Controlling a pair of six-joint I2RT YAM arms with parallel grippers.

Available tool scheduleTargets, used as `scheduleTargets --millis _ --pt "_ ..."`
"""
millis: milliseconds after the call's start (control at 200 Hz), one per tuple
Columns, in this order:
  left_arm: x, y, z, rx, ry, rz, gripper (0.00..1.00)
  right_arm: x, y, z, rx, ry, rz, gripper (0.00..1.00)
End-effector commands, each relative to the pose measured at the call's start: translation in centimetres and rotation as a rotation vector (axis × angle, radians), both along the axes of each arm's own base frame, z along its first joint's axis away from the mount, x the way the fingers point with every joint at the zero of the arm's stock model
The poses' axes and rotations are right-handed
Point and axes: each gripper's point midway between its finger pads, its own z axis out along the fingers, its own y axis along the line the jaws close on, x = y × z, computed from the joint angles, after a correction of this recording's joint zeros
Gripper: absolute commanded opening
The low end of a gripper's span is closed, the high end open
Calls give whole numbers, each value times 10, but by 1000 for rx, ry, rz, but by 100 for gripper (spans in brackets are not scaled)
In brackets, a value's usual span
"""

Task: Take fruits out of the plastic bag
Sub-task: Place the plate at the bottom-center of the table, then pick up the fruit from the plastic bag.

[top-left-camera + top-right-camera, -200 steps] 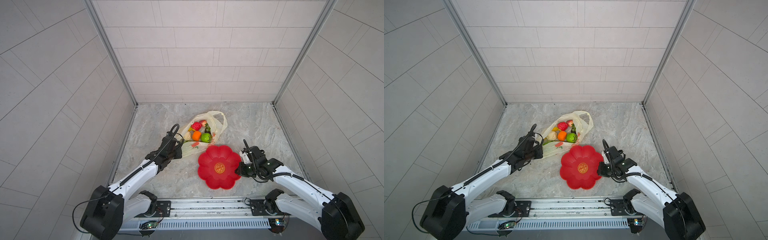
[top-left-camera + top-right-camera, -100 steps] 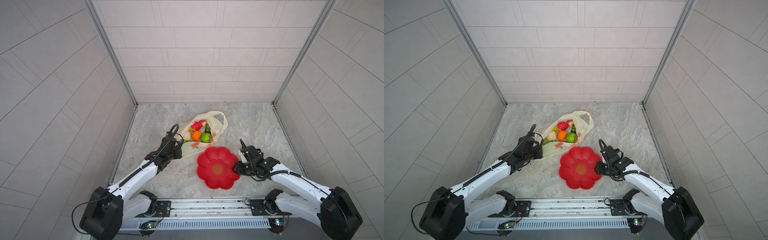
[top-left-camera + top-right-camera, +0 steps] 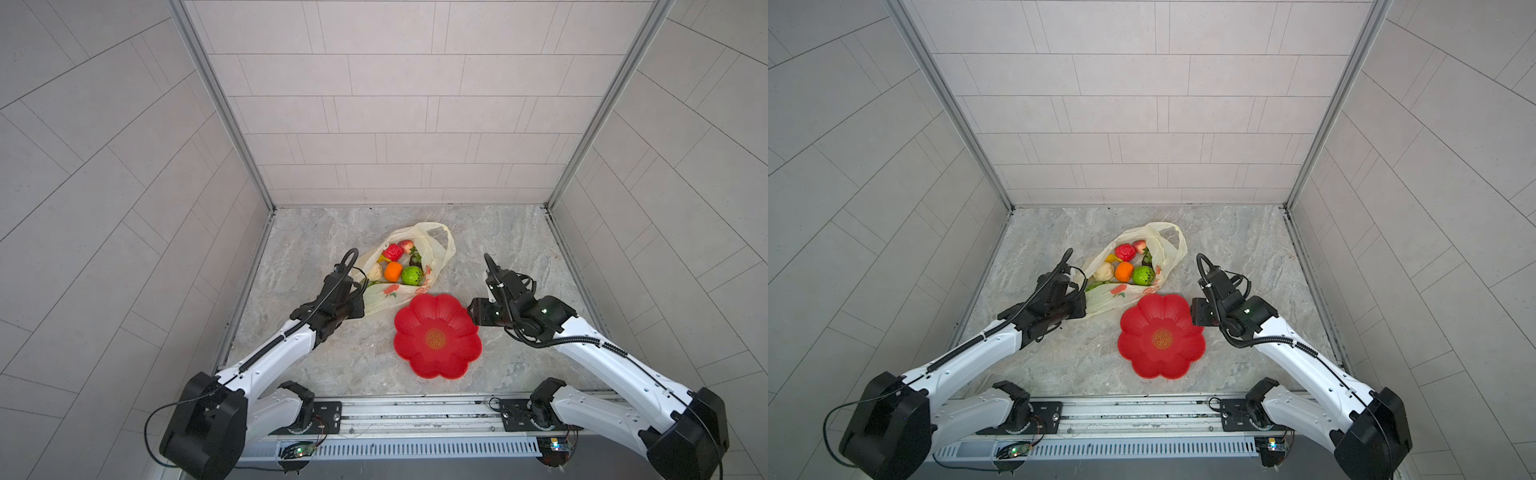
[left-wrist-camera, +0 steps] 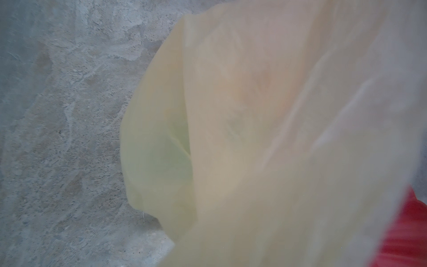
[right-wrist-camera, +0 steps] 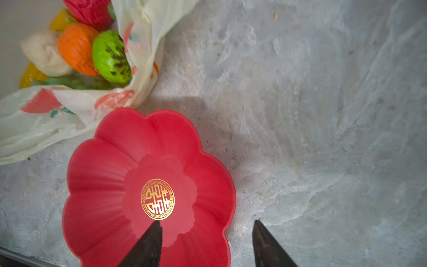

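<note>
Grey marbled tabletop (image 3: 498,249) between pale tiled walls: you have nothing unloaded yet.

Your left gripper (image 3: 358,298), jaws closed, seems to pinch the near edge of the thin translucent pale-yellow plastic bag (image 3: 386,300), probably to keep its mouth open. The bag lies just beyond the far rim of the empty glossy red flower-shaped plate (image 3: 415,332), touching or nearly so. Inside sit glossy toy fruits (image 3: 392,271): an orange one, a speckled green ball (image 3: 411,275), a red piece (image 3: 392,252) and a cream bulb (image 3: 375,272). Your right gripper (image 5: 205,242) hangs at the plate's right edge, jaws apart and empty, likely ready to reach in.
</note>
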Motion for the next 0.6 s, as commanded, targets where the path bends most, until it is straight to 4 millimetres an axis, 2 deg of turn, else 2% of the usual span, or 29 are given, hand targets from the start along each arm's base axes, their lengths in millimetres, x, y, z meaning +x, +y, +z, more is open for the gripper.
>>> scheduleTargets --millis 0,130,190,290,420,595 --pt "-3 -9 4 39 -23 -49 0 18 13 18 -52 -65 17 59" --pt "-5 -16 7 65 -33 -77 0 44 61 38 -23 -113 96 58" --pt "-6 -17 7 58 -34 -77 0 58 80 39 -41 -111 129 57" --pt "-6 -18 11 41 -50 -77 0 83 106 30 -61 -91 156 54" --pt "-8 -14 14 40 -64 -58 0 112 130 15 -86 -69 162 51" --pt "-9 -9 12 50 -61 -40 0 133 151 -6 -94 -11 131 47"
